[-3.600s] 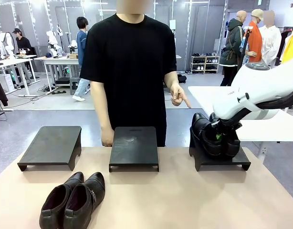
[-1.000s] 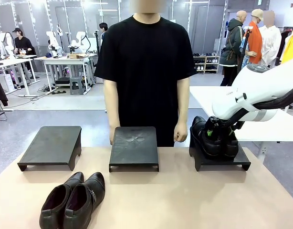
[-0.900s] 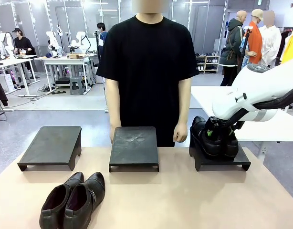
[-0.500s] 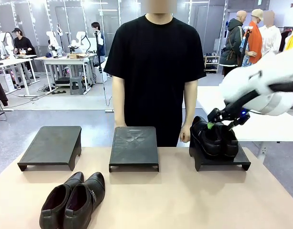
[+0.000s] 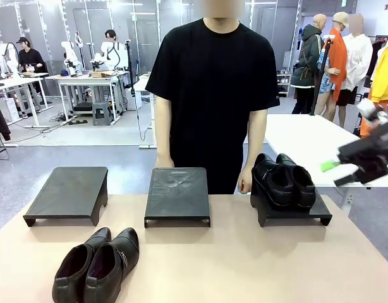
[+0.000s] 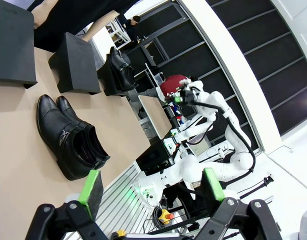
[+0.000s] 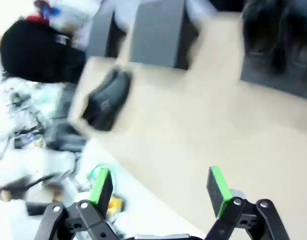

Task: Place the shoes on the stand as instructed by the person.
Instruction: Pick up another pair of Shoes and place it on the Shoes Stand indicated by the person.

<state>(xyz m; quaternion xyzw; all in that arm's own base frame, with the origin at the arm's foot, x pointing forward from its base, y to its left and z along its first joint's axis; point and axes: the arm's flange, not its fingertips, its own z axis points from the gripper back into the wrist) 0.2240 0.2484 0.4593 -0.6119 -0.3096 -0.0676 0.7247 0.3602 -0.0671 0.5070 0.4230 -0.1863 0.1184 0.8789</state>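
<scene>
— What is changed since half a second ago?

— The right arm is drawn back from the right stand [image 5: 295, 216] to the picture's right edge. The person [image 5: 213, 95] is shifted slightly toward that stand.

— How is the scene laid out?

— A tan surface [image 5: 244, 265] is seen, with the person standing at its far side, arms hanging. One hand [image 5: 244, 185] is held just beside the right stand. Three black stands are set in a row along the far part, the middle stand [image 5: 177, 192] being about as far from the left one as from the right one.

— Where are the shoes found?

— The low thick-soled pair [image 5: 285, 182] is set side by side on the right stand. The higher-cut pair [image 5: 96, 265] is laid on the surface at the near left, in front of the left stand, the two shoes touching, toes turned toward the stands.

— And the fingers?

— The right fingers [image 5: 330, 165] are blurred, but in the right wrist view they are seen spread apart, released, with nothing between them. The left fingers [image 6: 90, 186] are likewise spread and empty, with the higher-cut pair seen beyond them.
</scene>
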